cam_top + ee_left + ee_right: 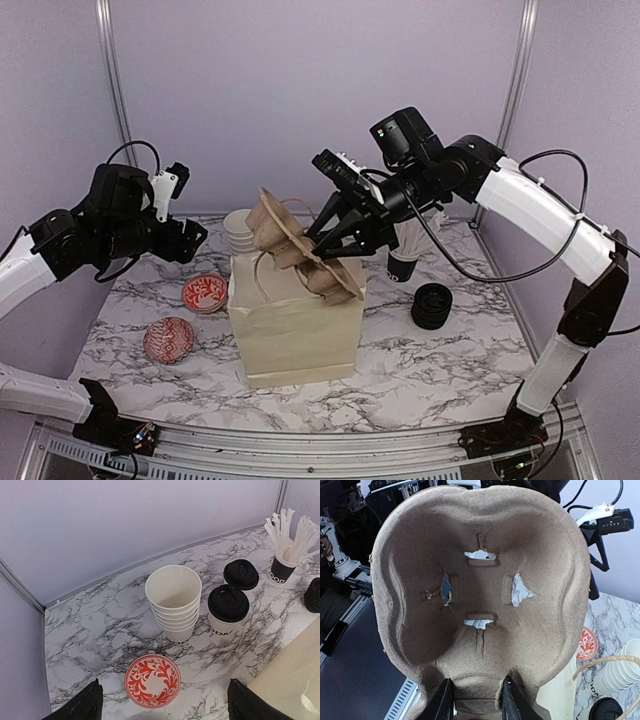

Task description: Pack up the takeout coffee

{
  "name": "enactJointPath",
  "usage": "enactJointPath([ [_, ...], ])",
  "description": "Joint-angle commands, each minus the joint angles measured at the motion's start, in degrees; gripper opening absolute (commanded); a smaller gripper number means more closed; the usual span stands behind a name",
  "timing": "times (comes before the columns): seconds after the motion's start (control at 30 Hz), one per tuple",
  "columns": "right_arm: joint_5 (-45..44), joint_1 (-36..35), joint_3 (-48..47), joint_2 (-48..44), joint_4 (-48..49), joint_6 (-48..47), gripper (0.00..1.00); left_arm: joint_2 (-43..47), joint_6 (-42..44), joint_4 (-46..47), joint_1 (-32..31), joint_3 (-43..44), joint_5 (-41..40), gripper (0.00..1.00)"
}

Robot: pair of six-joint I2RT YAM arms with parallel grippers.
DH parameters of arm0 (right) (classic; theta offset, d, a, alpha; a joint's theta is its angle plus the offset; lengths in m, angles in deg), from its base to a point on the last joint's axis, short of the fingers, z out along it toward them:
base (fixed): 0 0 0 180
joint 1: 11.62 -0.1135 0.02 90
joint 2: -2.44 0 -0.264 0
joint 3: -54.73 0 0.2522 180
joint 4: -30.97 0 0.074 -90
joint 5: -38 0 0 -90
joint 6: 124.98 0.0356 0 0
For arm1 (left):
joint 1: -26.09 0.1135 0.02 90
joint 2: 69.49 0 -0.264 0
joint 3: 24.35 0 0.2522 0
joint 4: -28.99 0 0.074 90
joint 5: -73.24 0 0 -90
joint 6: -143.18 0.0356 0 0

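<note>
Tray [300, 245] in right tool [476, 700] above bag [295, 325]; coffees [228, 611] behind.

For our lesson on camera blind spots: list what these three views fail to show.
Top view: lidded coffees hidden behind the cup carrier and paper bag.
Right wrist view: the cup carrier fills the frame, hiding the bag's opening.
Left wrist view: lid stack cut off by the right edge.
</note>
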Motion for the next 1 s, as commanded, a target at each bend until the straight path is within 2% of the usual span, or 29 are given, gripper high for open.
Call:
enactJointPath([
  [0.0,4.07,1.72,-5.53,2.08,0.78,2.85,0.31,1.93,0.39,1.09,0.31,3.34,12.35,0.82],
  [0.1,6.85,4.09,-6.10,1.86,2.33,4.61,0.31,6.46,1.25,6.71,0.23,1.22,32.44,0.75],
  [0.13,7.12,4.73,-6.23,1.96,2.61,5.03,0.31,8.14,0.86,10.40,0.12,-0.41,36.98,0.74],
  [0.27,7.18,5.68,-6.65,2.93,2.65,5.49,0.31,10.12,-1.20,19.10,-0.80,-4.77,44.67,0.72],
  [0.4,7.64,5.68,-6.04,3.59,3.01,6.03,0.31,8.52,-1.45,24.65,-5.00,-8.07,45.07,0.71],
  [0.63,6.43,5.66,-4.94,3.42,3.62,6.50,0.31,3.29,1.19,27.30,-12.12,-9.02,38.18,0.73],
  [0.87,5.83,5.69,-3.40,3.08,4.67,7.60,0.31,0.18,2.95,29.70,-14.06,-8.35,36.55,0.48],
  [0.97,5.50,5.71,-2.78,2.76,5.06,8.15,0.31,0.13,3.26,29.73,-14.85,-8.21,36.43,0.32],
])
